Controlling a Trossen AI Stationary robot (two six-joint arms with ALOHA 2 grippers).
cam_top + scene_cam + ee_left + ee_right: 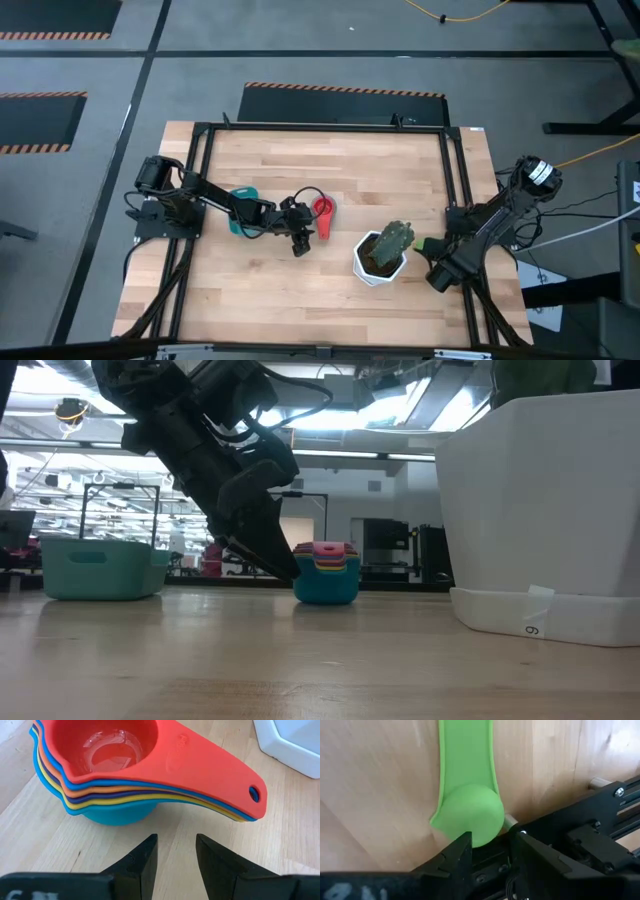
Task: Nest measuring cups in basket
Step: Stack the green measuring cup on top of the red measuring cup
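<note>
Digit "6" (531,629) (white pot (540,500))

Two black jointed arms (215,200), looped cables, tapered matte fingers (145,865), small silver screws

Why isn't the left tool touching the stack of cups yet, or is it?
Apart. The left wrist view shows bare wood between the left tool, its fingers open, and the red-topped stack of measuring cups.
</note>
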